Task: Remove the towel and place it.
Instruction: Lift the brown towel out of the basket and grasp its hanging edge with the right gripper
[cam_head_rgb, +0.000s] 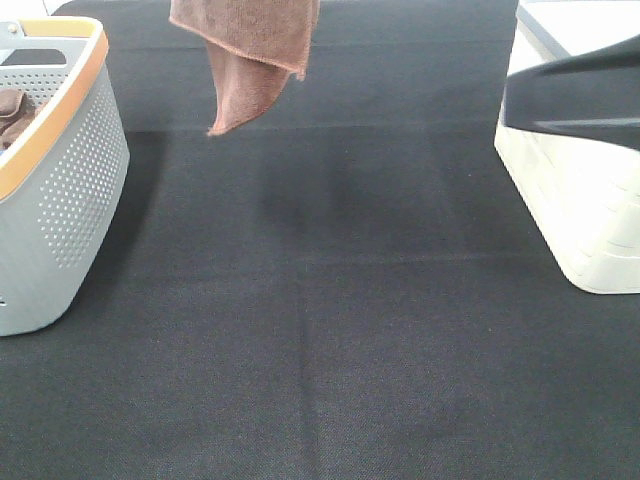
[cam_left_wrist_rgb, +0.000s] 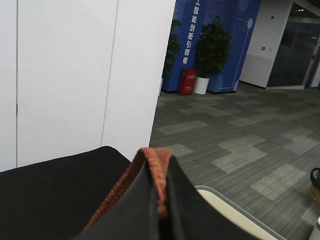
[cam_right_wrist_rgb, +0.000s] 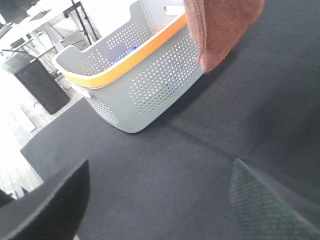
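The reddish-brown towel (cam_head_rgb: 250, 50) hangs in folds from the top edge of the high view, its lowest corner well above the black table. In the left wrist view my left gripper (cam_left_wrist_rgb: 159, 167) is shut on a hem of the towel (cam_left_wrist_rgb: 150, 154), which pokes up between the dark fingers. My right gripper (cam_right_wrist_rgb: 160, 210) stands open well above the table, one finger (cam_right_wrist_rgb: 50, 205) on each side and nothing between them. The towel (cam_right_wrist_rgb: 220, 30) hangs ahead of it. The right arm (cam_head_rgb: 575, 95) shows as a dark blurred shape at the right of the high view.
A grey perforated basket (cam_head_rgb: 70, 170) with an orange rim stands at the left and holds darker brown cloths (cam_head_rgb: 12, 112). A white basket (cam_head_rgb: 580, 200) stands at the right. The black table cloth (cam_head_rgb: 320, 330) lies between them.
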